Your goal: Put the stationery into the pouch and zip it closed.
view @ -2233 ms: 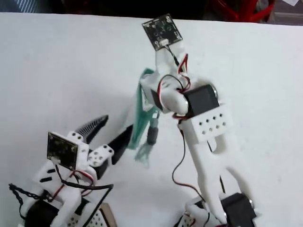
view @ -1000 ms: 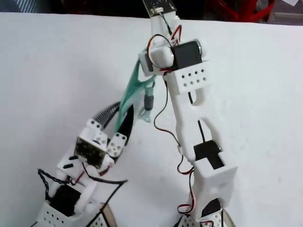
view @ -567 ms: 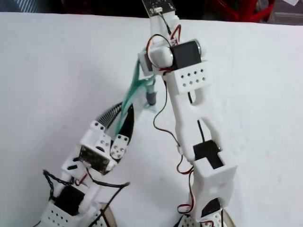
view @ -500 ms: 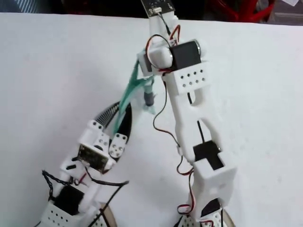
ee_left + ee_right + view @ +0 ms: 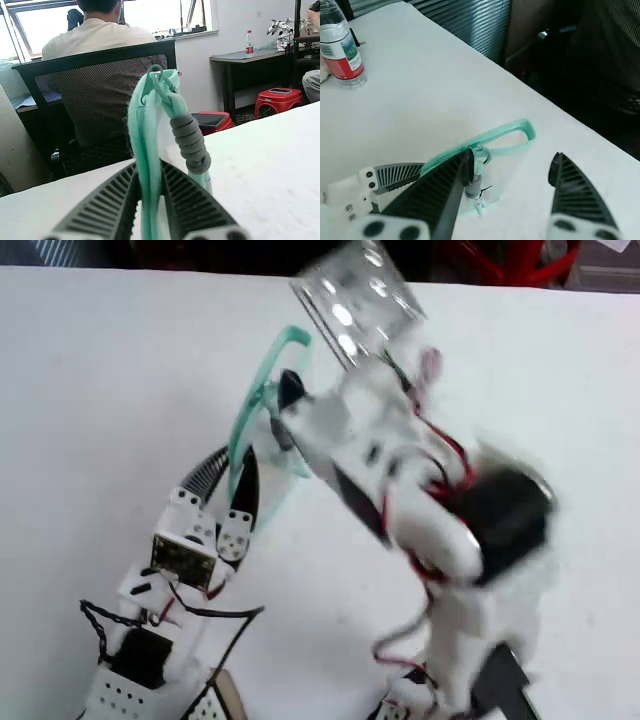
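At the middle of the desk (image 5: 100, 360), the left fingers (image 5: 117, 197) are clenching the teal-edged pouch (image 5: 262, 390) upright, while the right fingers (image 5: 570, 185), having just let go, are swinging away spread wide; zipping looks unfinished.

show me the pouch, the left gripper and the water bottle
pouch (image 5: 510, 131), right wrist view, on its teal rim
left gripper (image 5: 237, 458), high view, midway between the tips of its jaws
water bottle (image 5: 342, 59), right wrist view, on its red label
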`<state>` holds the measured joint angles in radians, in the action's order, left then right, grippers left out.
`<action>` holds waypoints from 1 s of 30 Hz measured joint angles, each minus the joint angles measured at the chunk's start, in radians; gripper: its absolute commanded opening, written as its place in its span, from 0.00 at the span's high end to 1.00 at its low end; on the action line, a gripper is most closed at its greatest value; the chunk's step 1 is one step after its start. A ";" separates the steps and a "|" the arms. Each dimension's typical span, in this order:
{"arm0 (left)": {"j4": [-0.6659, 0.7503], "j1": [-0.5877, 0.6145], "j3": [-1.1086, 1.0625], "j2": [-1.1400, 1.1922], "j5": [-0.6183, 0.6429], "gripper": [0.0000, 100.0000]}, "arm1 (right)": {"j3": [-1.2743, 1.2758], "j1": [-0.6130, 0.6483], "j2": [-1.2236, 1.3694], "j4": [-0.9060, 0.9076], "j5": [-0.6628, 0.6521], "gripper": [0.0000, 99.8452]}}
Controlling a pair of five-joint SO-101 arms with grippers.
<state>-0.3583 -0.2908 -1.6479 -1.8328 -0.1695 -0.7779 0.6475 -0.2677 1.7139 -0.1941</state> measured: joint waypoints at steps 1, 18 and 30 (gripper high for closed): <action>0.000 0.000 0.000 0.000 0.000 0.98 | 0.035 0.009 -0.023 0.000 -0.003 0.77; 0.000 0.000 -0.002 0.000 0.000 0.98 | 0.252 0.068 0.094 -0.123 -0.133 0.82; 0.000 0.000 -0.002 0.000 0.000 0.98 | 0.164 0.058 0.247 -0.123 -0.137 0.87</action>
<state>-0.3583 -0.2908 -1.6494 -1.8328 -0.1695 -0.6137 0.7058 -0.0207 1.5911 -0.3307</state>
